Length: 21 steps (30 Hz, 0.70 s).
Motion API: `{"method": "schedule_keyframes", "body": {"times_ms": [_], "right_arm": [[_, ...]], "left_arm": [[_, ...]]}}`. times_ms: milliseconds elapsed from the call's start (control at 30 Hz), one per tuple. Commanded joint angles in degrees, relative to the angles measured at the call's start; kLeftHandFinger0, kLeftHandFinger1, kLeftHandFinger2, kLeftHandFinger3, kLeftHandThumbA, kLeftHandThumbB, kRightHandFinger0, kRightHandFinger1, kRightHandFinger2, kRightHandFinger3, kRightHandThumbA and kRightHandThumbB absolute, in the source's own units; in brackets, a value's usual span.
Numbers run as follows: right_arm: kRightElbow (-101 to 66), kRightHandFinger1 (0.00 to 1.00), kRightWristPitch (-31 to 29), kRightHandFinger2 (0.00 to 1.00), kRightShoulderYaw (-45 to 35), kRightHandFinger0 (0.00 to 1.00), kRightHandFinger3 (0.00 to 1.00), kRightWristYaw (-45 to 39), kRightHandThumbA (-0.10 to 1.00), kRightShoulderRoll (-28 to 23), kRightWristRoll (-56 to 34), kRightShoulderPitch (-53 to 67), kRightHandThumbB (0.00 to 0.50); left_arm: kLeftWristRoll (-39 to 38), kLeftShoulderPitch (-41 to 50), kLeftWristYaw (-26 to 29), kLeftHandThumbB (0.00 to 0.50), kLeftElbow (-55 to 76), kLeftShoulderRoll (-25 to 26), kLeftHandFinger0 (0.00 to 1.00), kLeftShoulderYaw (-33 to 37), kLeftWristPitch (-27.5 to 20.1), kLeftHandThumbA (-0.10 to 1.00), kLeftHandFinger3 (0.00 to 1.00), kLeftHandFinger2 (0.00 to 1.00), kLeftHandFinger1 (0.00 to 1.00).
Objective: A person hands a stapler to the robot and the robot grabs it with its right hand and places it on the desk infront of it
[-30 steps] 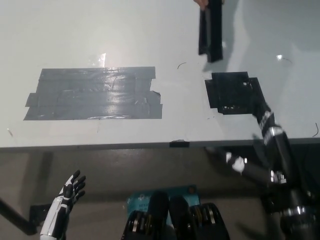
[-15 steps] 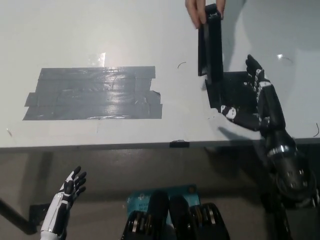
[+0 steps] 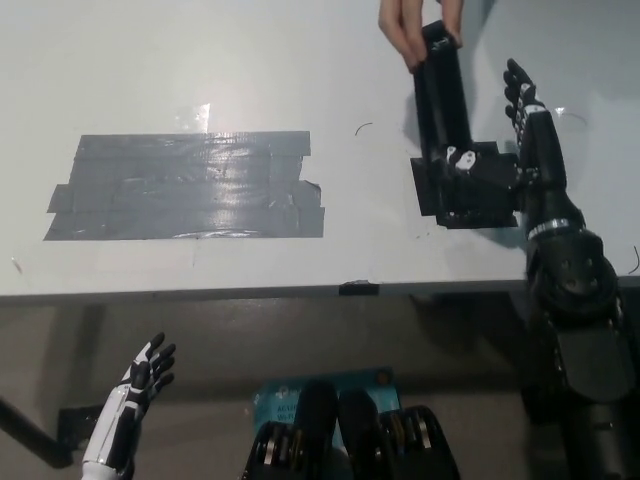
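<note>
- My left hand (image 3: 140, 385) hangs nearest, low at the left below the desk edge, holding nothing, its fingers spread apart.
- The white desk (image 3: 200, 60) starts just above that; a small dark tab (image 3: 358, 288) sits on its front edge near the middle.
- On the left half of the desk lies a broad patch of grey tape (image 3: 185, 187), its strips overlapping and shiny in places.
- On the right half lies a smaller patch of black tape (image 3: 470, 188), roughly square with ragged edges.
- My right arm comes up from the lower right corner, crossing the desk edge beside the black tape.
- My right hand (image 3: 528, 140) is open over the desk at the right edge of the black tape, fingers straight and pointing away from me, thumb reaching left across the tape.
- The thumb tip looks to be at the near end of the stapler, though I cannot tell whether it touches.
- The black stapler (image 3: 444, 95) is just left of my right hand, held lengthwise, its near end over the far edge of the black tape.
- I have not closed on it; nothing is in my grasp.
- Farthest away, a person's hand (image 3: 412, 22) comes in from the top edge and pinches the far end of the stapler.
</note>
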State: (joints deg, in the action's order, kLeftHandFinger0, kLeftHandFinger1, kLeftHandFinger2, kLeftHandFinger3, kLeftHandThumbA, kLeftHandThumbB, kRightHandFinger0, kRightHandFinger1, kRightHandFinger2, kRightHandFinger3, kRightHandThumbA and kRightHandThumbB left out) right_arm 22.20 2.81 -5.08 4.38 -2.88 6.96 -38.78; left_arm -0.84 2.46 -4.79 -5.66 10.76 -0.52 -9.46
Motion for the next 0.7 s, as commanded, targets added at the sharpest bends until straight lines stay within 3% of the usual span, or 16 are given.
{"method": "schedule_keyframes", "body": {"times_ms": [0,100,233,533,667], "right_arm": [[1.3,1.00,-2.4,1.00,1.2,1.00,1.00,2.5,1.00,-0.5,1.8,-4.7,0.244],[1.0,1.00,-3.2,1.00,1.6,1.00,1.00,2.7,1.00,-0.1,1.7,-5.1,0.254],[-0.2,1.00,-2.8,1.00,2.3,1.00,1.00,1.6,1.00,0.7,0.7,-5.2,0.323],[4.9,1.00,-1.6,1.00,3.8,1.00,1.00,2.6,1.00,-1.3,2.6,-7.8,0.277],[7.4,1.00,-1.8,1.00,4.1,1.00,1.00,2.6,1.00,-2.3,2.9,-9.2,0.300]], "left_arm": [[0.2,-0.4,-1.1,0.500,2.2,0.8,1.00,0.2,-0.8,1.00,1.00,1.00,1.00],[0.3,-0.7,-1.2,0.500,2.1,0.9,1.00,0.3,-0.9,1.00,1.00,1.00,1.00],[0.4,-1.1,-1.3,0.500,2.0,1.1,1.00,0.3,-1.1,1.00,1.00,1.00,1.00],[1.1,-1.3,-1.4,0.500,2.4,1.3,1.00,0.5,-1.0,1.00,1.00,1.00,1.00],[0.8,-1.5,-1.6,0.500,2.3,1.3,1.00,0.5,-1.2,1.00,1.00,0.98,1.00]]}}
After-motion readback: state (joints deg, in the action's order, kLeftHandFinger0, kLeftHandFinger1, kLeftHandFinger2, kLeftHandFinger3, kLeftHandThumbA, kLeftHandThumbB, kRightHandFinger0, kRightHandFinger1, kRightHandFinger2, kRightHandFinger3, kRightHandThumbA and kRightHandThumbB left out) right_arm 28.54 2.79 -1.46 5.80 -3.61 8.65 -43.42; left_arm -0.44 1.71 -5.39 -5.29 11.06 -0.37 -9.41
